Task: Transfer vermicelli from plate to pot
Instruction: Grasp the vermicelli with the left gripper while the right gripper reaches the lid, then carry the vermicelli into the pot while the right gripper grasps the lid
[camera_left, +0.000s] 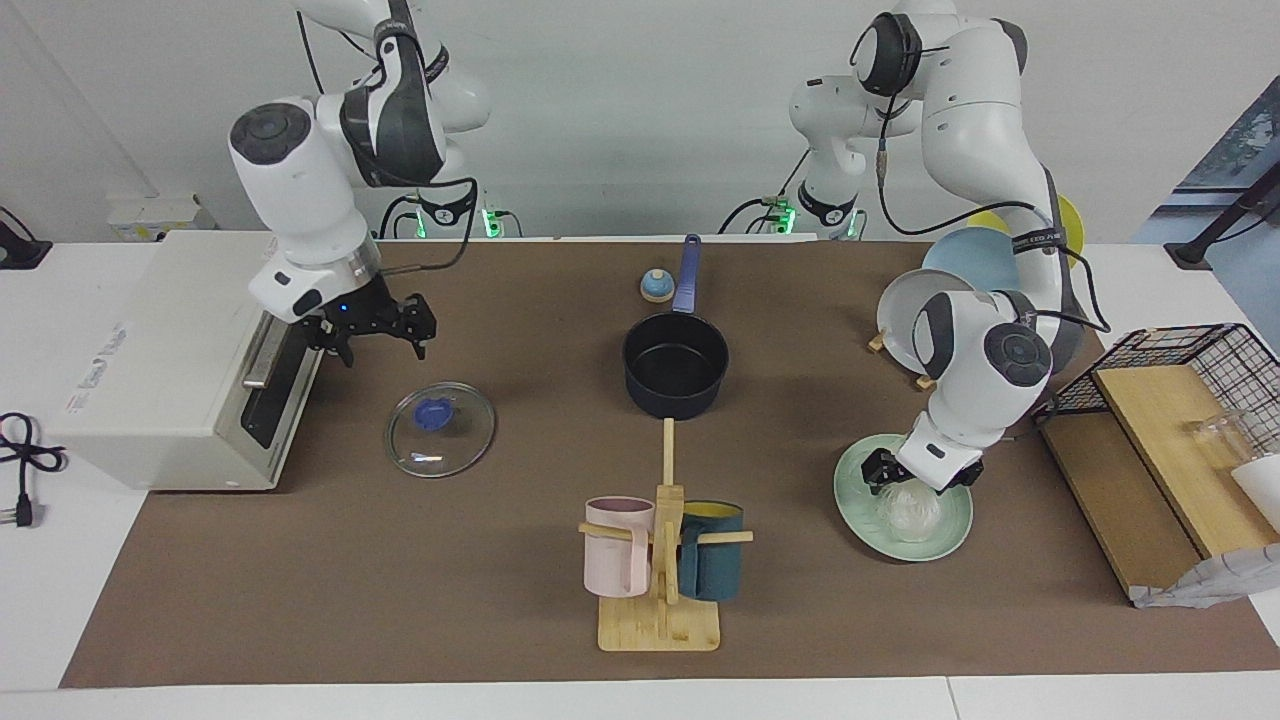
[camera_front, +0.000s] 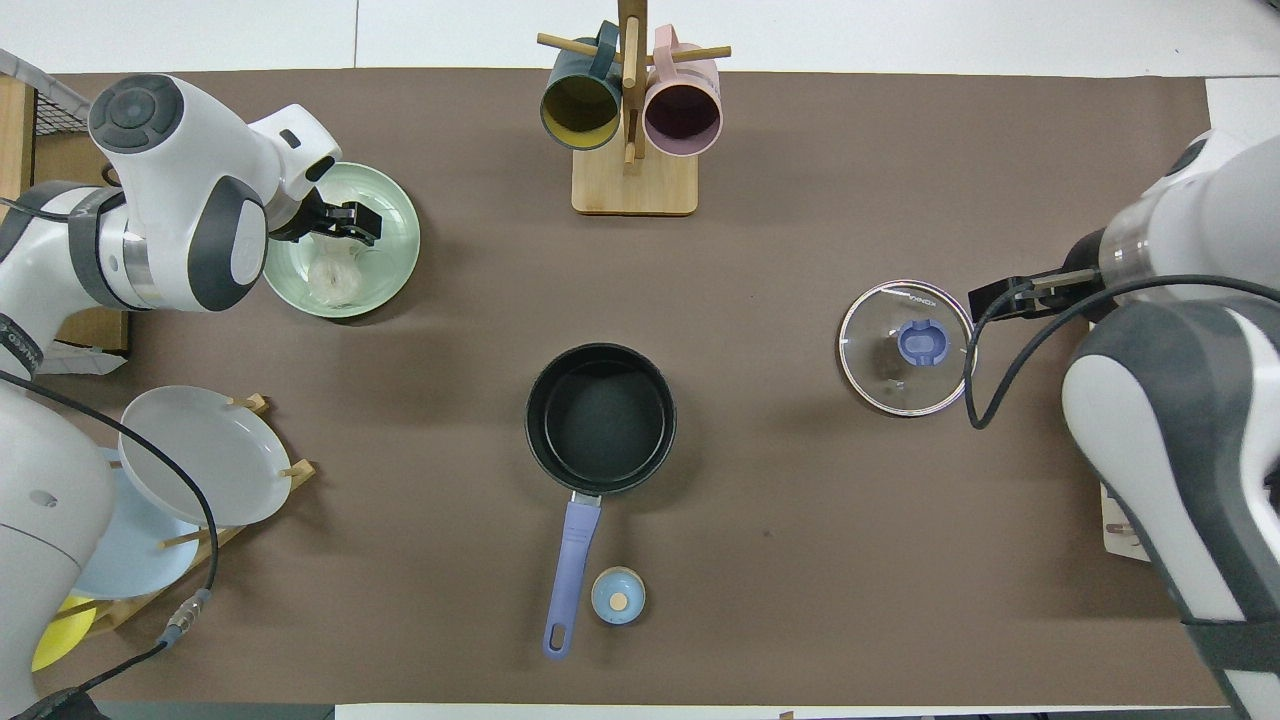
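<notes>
The left gripper (camera_left: 920, 478) is down over the mint-green plate (camera_left: 860, 510) at the left arm's end of the table, its fingers (camera_front: 358, 215) spread apart above a whitish bundle of vermicelli (camera_left: 908, 510) that lies on the plate; whether the fingertips touch the bundle I cannot tell. Only one bundle shows clearly. The pot (camera_left: 676, 365) stands near the middle of the table, empty, its black inside bare and its long blue handle (camera_left: 687, 274) pointing toward the robots, with a small blue round knob-like piece (camera_left: 656, 287) just beside the handle. The right gripper (camera_left: 378, 325) moves through the air, fingers parted and holding nothing, in front of the white oven (camera_left: 170, 360) and over the brown mat close to the glass lid (camera_left: 440, 429), which lies flat on the table toward the right arm's end. Farther from the robots than the pot, a wooden mug rack (camera_left: 662, 560) carries a pink mug (camera_left: 618, 560) and a dark teal mug (camera_left: 712, 565).
</notes>
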